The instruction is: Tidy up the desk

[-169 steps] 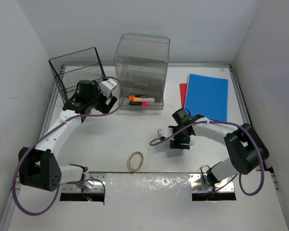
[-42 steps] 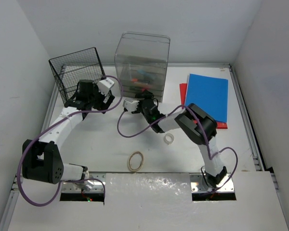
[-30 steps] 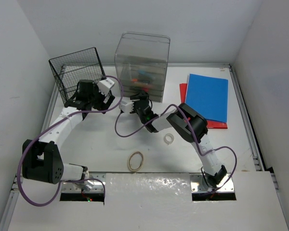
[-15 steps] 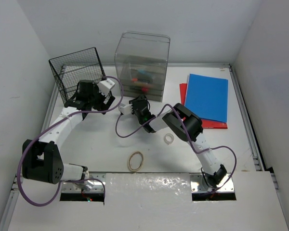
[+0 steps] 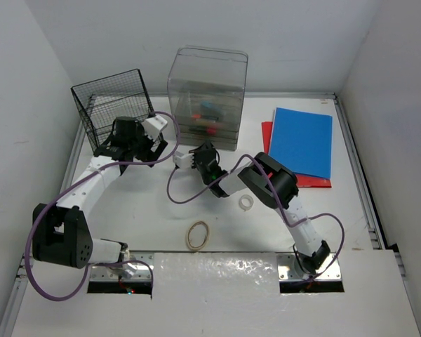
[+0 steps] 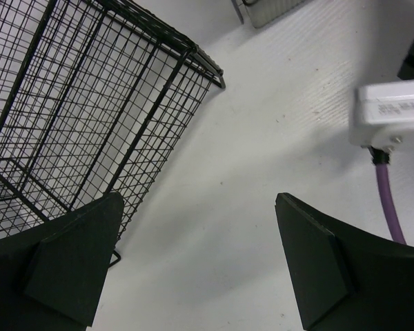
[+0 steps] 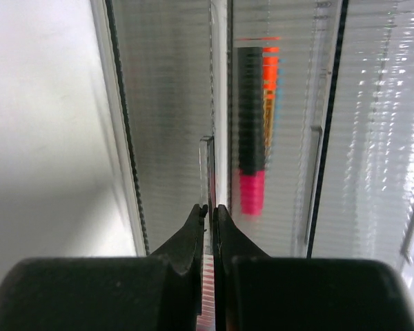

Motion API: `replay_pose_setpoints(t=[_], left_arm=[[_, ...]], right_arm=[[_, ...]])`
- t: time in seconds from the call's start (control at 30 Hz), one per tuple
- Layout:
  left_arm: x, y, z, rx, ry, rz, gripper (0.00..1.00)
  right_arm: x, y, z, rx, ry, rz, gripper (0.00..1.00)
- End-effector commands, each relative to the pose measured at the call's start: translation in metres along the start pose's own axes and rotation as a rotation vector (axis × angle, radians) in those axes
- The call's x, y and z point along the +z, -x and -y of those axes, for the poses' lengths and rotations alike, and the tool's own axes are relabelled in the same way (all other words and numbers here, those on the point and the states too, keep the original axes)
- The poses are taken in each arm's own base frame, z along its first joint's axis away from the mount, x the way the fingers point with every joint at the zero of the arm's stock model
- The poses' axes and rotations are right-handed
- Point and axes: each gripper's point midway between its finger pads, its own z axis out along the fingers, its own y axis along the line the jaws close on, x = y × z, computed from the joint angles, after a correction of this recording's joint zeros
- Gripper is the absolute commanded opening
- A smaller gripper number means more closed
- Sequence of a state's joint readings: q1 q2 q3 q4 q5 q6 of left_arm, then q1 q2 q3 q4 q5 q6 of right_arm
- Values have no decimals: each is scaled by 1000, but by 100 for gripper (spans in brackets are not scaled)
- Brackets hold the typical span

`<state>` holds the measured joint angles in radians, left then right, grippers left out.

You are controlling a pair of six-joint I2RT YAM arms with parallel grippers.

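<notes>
Under the fixed overhead camera, listed by size:

1. The desk (image 5: 126, 210): white top that carries everything listed. Grey rails run along its left, far and right edges. The bare middle strip gives the widest room to move.
2. Clear drawer box (image 5: 207, 77): stands at the far centre with its front facing the arms and its drawers flush.
3. Wire basket (image 5: 112, 105): black, in the far left corner, open at the top.
4. Blue folder (image 5: 302, 140): lies flat at the far right, long axis running away from the arms. It sits on a red folder (image 5: 313, 181) and close to the right rail.
5. Left gripper (image 6: 199, 227): jaws spread wide and holding nothing, hanging over bare desk just beside the basket's corner.
6. Right gripper (image 7: 210, 210): jaws nearly closed with the tips at the drawer front. Whether they hold or touch the drawer's thin handle cannot be told.
7. Tan band (image 5: 198, 234): a loose loop toward the near edge, roughly between the two bases.
8. Tape ring (image 5: 246, 202): lies loose beside the right arm's forearm, nearer the bases than the right gripper. The right arm is judged the closer one to it, and the path back looks clear.
9. Highlighters (image 7: 252, 131): inside a drawer, their long axis across the drawer front.
</notes>
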<state>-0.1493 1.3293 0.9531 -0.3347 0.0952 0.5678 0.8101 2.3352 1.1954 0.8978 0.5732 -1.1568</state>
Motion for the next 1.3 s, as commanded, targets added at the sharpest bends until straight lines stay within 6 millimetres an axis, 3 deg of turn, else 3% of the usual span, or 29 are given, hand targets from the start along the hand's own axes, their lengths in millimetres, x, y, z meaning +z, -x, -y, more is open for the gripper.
replay_pose_setpoints(t=[0.0, 0.23, 0.33, 0.53, 0.6, 0.63, 0.67, 0.8, 0.9, 1.0, 1.03, 1.07, 1.2, 1.27], left_arm=[[-7, 12, -8, 2, 21, 48, 91], [-8, 12, -8, 0, 20, 51, 91], [-9, 12, -7, 3, 19, 52, 91], [-10, 13, -7, 3, 18, 56, 91], [-10, 13, -7, 4, 16, 59, 91], [-11, 13, -6, 4, 16, 59, 91], [-11, 13, -6, 4, 17, 60, 91], [-12, 14, -7, 3, 19, 64, 91], [-12, 14, -5, 1, 13, 66, 91], [-14, 16, -6, 0, 14, 72, 91], [-14, 16, -5, -1, 13, 76, 91], [-15, 17, -6, -2, 17, 79, 91], [-17, 22, -8, -26, 31, 103, 91], [-18, 24, -8, -30, 29, 112, 91]], right_arm=[[-22, 10, -8, 73, 30, 15, 0], [-72, 40, -26, 74, 55, 74, 0], [-92, 45, -38, 63, 75, 85, 0], [-119, 59, -42, 93, 103, 133, 0], [-119, 57, -35, 106, 78, 111, 15], [-119, 57, -30, 115, 64, 108, 28], [-120, 59, -20, 132, 40, 108, 52], [-129, 64, 1, 195, 4, 145, 86], [-145, 80, 35, 268, -16, 223, 94], [-165, 99, 36, 347, 108, 340, 97], [-180, 110, 55, 480, 149, 405, 98], [-190, 107, 37, 465, 274, 399, 99], [-247, 127, 11, 548, 696, 540, 99], [-271, 123, -7, 559, 845, 538, 99]])
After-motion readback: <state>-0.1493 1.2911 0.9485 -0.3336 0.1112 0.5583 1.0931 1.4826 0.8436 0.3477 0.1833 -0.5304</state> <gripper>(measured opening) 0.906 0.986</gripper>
